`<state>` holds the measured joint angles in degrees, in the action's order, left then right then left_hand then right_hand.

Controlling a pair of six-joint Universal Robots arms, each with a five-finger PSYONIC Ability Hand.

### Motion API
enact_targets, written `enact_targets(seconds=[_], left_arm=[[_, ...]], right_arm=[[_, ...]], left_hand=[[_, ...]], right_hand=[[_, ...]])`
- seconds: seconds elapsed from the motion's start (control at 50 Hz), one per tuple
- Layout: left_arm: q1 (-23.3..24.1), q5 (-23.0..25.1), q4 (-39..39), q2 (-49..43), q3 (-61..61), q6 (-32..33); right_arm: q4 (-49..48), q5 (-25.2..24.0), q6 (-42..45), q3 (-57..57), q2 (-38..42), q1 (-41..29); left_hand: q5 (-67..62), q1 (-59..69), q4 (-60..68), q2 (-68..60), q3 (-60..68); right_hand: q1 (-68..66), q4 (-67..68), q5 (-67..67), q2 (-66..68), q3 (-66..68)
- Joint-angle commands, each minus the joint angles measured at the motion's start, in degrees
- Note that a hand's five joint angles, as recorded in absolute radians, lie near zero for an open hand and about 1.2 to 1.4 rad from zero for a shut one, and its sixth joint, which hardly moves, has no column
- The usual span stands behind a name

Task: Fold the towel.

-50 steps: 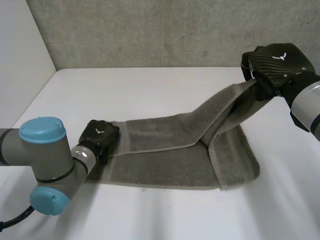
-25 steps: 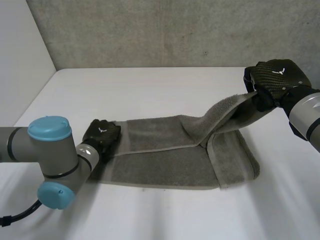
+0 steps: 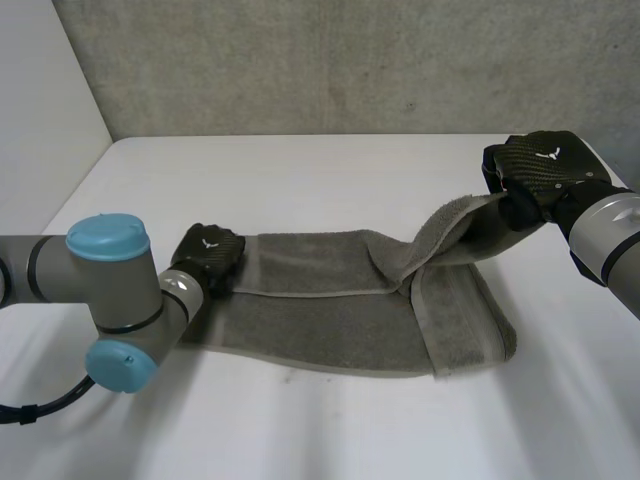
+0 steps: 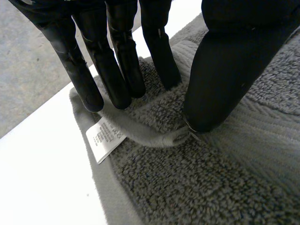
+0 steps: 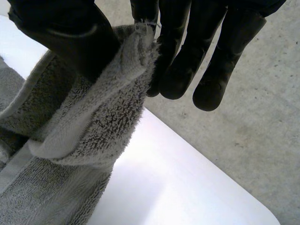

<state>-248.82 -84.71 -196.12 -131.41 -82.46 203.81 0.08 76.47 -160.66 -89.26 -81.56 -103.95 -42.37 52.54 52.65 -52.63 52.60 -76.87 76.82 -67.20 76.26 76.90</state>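
Right hand [image 3: 540, 172] clamped on towel [image 3: 330, 320] corner, lifted off table [image 3: 300, 170], left hand [image 3: 210, 255] pinching the opposite end flat: carry low across, land hem on hem, then release.

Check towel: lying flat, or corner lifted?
Partly folded, corner lifted: right hand pinches one corner of the towel above the table; left hand pinches the opposite end.

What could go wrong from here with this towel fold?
1. The right hand pinches only a raised corner of the towel between thumb and fingers; it may slip out.
2. That lifted end hangs twisted over an already doubled flap, so it could land crooked.
3. The left hand grips just the hem by the label; a hard pull might tug it free.
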Motion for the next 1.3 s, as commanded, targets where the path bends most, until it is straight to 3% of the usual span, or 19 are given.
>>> enact_targets(seconds=[0.02,0.24,0.28,0.32,0.44,0.62,0.76,0.86,0.96,1.14,1.3], left_arm=[[0.0,2.8,1.88,-1.04,1.95,-0.08],[0.09,2.8,3.11,-0.6,2.48,-0.17],[0.09,2.89,3.11,-0.69,2.66,-0.17],[0.09,2.89,3.03,-1.04,3.53,-0.08],[0.0,2.45,3.03,-0.43,4.68,-0.43],[-2.36,1.39,3.64,14.31,3.19,-2.1],[-4.83,1.66,8.04,25.41,0.72,-4.3],[-8.68,2.01,15.66,34.1,-1.56,-4.13],[-12.64,2.62,22.6,36.83,-3.31,-3.86],[-13.97,5.35,28.07,35.61,-7.1,-3.6],[-12.48,6.58,26.32,22.25,-2.62,-3.77]], right_arm=[[0.01,0.0,0.09,0.22,0.79,-0.02],[-0.08,0.0,0.09,0.31,1.31,-0.02],[-0.16,0.0,0.09,0.4,1.67,-0.02],[-0.34,0.0,0.09,0.49,1.84,-0.02],[-0.52,-0.09,0.09,0.93,2.11,-0.02],[0.88,0.17,-0.09,5.67,0.36,0.59],[8.62,-0.09,0.61,8.66,-5.19,3.76],[18.97,-0.18,8.32,10.24,-8.43,8.41],[27.06,-0.27,16.15,10.07,-9.06,10.43],[32.71,-0.35,25.4,8.13,-4.75,10.61],[30.69,0.17,26.72,14.55,8.87,9.12]], left_hand=[[-9.99,9.82,9.71,-9.73,9.76],[-11.33,11.15,11.05,-11.07,11.1],[-15.21,15.03,14.93,-14.94,14.98],[-27.59,27.41,27.31,-27.32,27.36],[-27.63,27.46,27.35,-27.37,27.4],[-27.63,27.46,27.35,-27.37,27.4],[-27.63,27.46,27.35,-27.37,27.4],[-27.63,27.46,27.35,-27.37,27.4],[-27.63,27.46,27.35,-27.37,27.4],[-27.63,27.46,27.35,-27.37,27.4],[-27.63,27.46,27.35,-27.37,27.4]], right_hand=[[-3.13,3.18,-2.8,3.74,3.1],[-3.13,3.18,-2.8,3.74,3.1],[-3.13,3.18,-2.8,3.74,3.1],[-3.13,3.18,-2.8,3.74,3.1],[-3.13,3.18,-2.8,3.74,3.1],[-3.13,3.18,-2.8,3.74,3.1],[-3.13,3.18,-2.8,3.74,3.1],[-3.13,3.18,-2.8,3.74,3.1],[-3.13,3.18,-2.8,3.74,3.1],[-3.13,3.18,-2.8,3.74,3.1],[-3.13,3.18,-2.8,3.74,3.1]])
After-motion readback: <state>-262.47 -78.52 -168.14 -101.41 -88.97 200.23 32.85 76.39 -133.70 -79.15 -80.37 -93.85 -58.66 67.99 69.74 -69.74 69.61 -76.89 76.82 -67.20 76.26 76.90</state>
